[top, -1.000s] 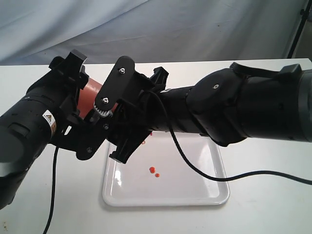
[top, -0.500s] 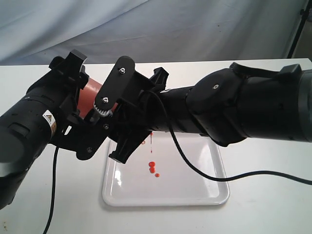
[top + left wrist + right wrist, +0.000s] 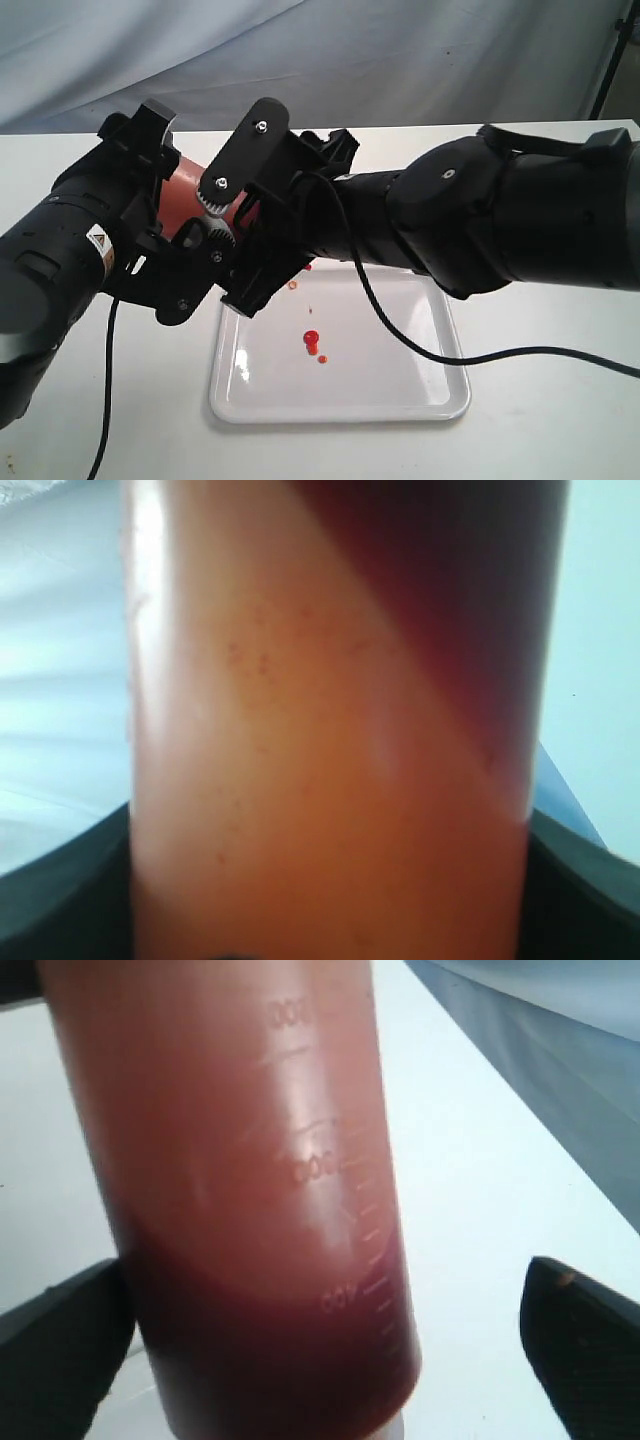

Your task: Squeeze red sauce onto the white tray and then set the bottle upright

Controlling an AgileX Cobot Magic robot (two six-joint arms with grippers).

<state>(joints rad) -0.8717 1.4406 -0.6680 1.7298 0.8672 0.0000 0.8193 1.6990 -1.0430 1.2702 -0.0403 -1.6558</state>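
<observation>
The bottle hangs tilted above the near-left of the white tray, its nozzle end hidden behind the right arm. My left gripper is shut on the bottle's body, and the orange wall fills the left wrist view with black fingers pressed against both sides. My right gripper straddles the bottle lower down. It is open: one finger touches the wall, the other finger stands well apart. Red sauce lies as small blobs on the tray, with a tiny drop near its far edge.
The white tabletop runs all round the tray. A black cable from the right arm droops across the tray's right side. Another cable hangs at the front left. A grey cloth backdrop stands behind the table.
A thin thread of sauce fell half a second ago and left a new blob on the tray. The right gripper's fingers have since spread apart and shifted slightly upward.
</observation>
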